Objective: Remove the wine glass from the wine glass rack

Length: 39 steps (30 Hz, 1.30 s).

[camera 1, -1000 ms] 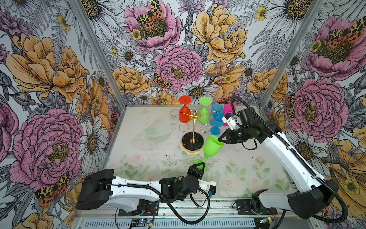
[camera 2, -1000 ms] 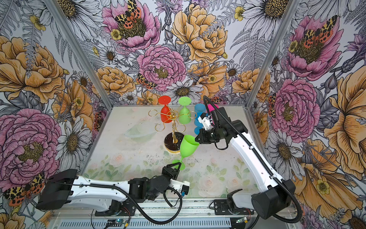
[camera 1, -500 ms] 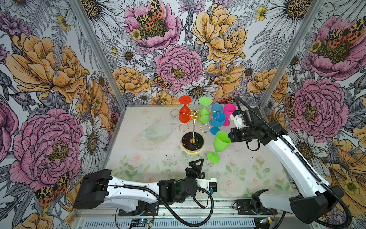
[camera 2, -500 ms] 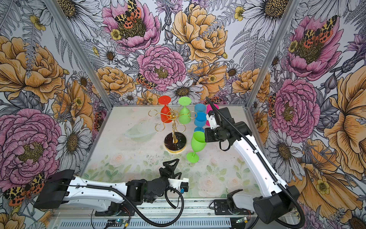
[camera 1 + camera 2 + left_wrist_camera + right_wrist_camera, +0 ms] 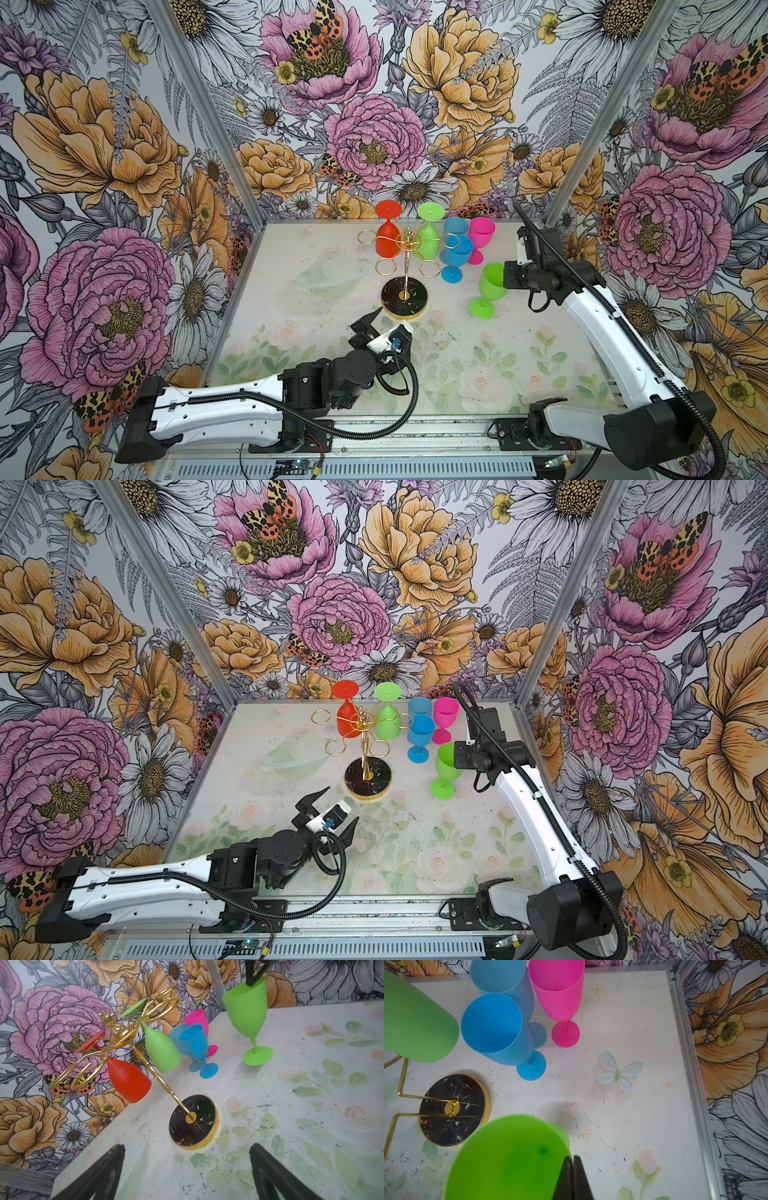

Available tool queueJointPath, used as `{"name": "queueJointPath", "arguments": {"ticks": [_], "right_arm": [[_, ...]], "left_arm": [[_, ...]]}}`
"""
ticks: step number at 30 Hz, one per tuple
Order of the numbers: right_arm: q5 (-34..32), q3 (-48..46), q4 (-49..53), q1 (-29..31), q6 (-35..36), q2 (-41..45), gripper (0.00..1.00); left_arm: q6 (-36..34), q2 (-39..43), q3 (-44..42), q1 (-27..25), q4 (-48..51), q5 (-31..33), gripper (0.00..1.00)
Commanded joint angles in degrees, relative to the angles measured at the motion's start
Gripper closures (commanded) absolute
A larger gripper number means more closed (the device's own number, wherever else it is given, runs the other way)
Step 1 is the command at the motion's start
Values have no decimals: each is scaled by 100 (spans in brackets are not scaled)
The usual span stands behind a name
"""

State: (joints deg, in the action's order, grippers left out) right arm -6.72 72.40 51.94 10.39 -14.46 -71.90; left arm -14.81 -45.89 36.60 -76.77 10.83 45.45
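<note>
The right claw pinched the rim of the green wine glass, which stood upright and off the wine glass rack, near its right side. The left claw gaped wide and empty, just in front of the rack's round base.

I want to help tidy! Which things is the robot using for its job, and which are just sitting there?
Job: wine glass rack; held green glass; right gripper; hanging red glass; hanging green glass.
Just sitting there: near blue glass; far blue glass; pink glass.
</note>
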Motion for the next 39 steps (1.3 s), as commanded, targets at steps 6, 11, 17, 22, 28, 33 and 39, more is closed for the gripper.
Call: {"name": "queueJointPath", "arguments": {"ticks": [6,11,17,22,28,33,39], "right_arm": [[-356,243,-820,-225,78,-636,100],[-318,523,-978,-384,143,-1134,100],[-242,889,-1107,-485,171,-1674,100],[-252,1072,-1192,-495,190,-1940,100],[-277,1170,-1285,-519,257,-2165,100],[-250,1243,-1339,-520,243,-2310,100],[-299,1320,-1397,-534,267,-2485,100]], "left_arm": [[1314,705,243,943,1211,-704,5],[1578,713,463,1684,1744,-1518,4],[1711,799,479,2367,1830,-1910,3],[1788,871,564,3098,2164,-2348,3],[1810,1144,480,4025,2252,-3165,2],[1797,1094,521,4430,2231,-3438,2],[1815,986,493,4538,2123,-3543,1]]}}
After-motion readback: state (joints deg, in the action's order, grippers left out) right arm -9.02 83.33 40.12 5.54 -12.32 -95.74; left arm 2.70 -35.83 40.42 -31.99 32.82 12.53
